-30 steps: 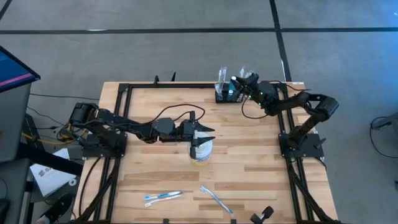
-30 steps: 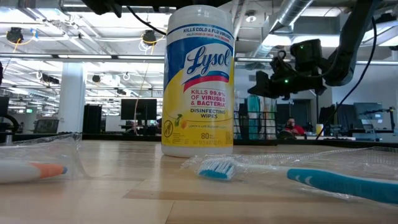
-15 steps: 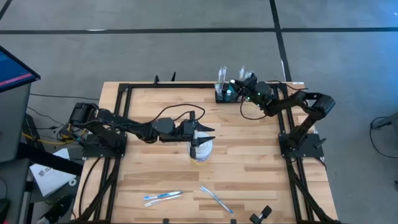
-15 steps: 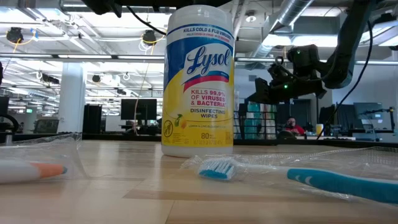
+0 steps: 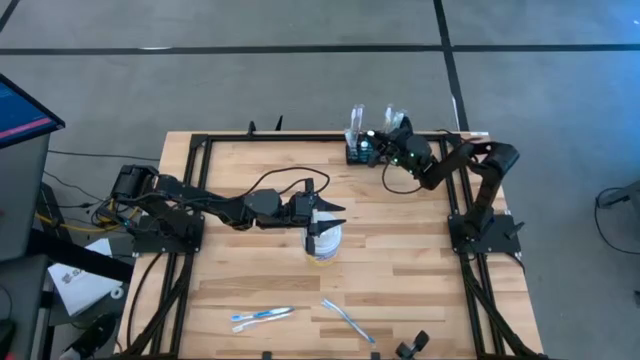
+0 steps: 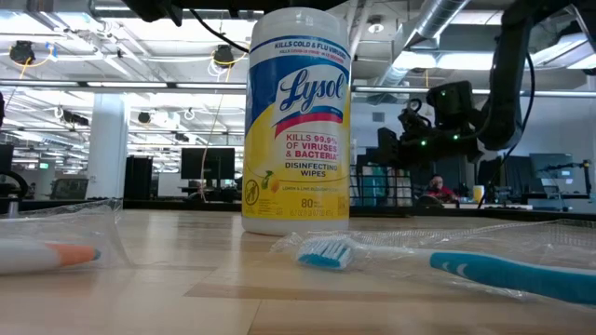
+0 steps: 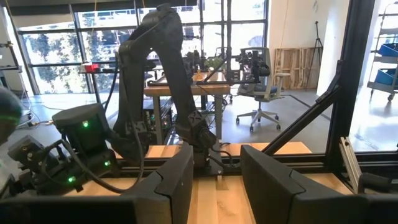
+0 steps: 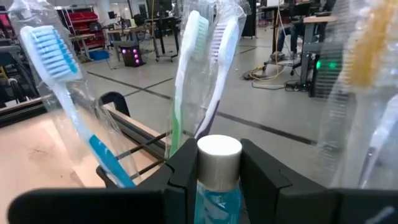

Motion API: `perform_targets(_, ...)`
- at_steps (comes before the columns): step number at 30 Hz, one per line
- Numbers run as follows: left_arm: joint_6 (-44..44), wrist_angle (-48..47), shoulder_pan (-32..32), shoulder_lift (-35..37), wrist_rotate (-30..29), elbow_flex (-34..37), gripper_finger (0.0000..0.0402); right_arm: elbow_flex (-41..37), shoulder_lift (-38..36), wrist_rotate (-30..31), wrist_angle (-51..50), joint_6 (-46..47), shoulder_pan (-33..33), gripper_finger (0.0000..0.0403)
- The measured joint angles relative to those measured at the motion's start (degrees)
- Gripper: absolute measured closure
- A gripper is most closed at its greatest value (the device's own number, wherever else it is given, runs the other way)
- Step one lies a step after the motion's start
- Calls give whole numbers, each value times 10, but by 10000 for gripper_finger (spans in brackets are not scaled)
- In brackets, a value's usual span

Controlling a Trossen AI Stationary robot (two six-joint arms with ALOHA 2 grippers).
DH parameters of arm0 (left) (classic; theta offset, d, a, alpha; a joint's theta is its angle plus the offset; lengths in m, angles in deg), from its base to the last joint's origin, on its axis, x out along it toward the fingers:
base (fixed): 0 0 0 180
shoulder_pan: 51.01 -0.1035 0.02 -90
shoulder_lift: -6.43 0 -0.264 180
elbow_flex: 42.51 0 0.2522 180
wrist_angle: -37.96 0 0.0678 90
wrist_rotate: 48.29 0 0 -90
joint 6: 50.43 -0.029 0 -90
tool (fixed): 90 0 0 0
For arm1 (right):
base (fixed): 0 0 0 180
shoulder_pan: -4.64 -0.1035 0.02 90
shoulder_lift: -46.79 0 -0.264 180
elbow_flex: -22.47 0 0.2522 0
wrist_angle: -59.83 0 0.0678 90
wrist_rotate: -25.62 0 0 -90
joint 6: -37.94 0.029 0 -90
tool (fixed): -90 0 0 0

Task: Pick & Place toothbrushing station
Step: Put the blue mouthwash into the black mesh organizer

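Toothbrushing station [image 5: 360, 152] is seen at table's [image 5: 400, 260] far edge, w/ wrapped brushes upright in it. Right gripper [image 5: 377, 145] is clamped on a silver-capped teal bottle [image 8: 217, 180] there. Left gripper [image 5: 322, 221] is spread over wipes tub [image 5: 324, 243] mid-table, nothing grasped.

Left hand [image 5: 322, 222] open mid-table; right hand [image 5: 372, 146] far-edge, fingers seemingly closed.

White-and-yellow wipes tub [image 6: 296, 121], black toothbrushing station [image 5: 359, 154], blue-white toothbrush [image 6: 438, 261].
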Motion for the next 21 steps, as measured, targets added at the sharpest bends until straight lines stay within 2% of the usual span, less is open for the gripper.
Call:
perform_targets(15, 0, 0, 0, 0, 0, 0, 275, -1, 9, 12, 10, -2, -32, 322)
perform_targets(21, 0, 0, 0, 0, 0, 0, 275, -1, 9, 3, 10, 6, -32, 280)
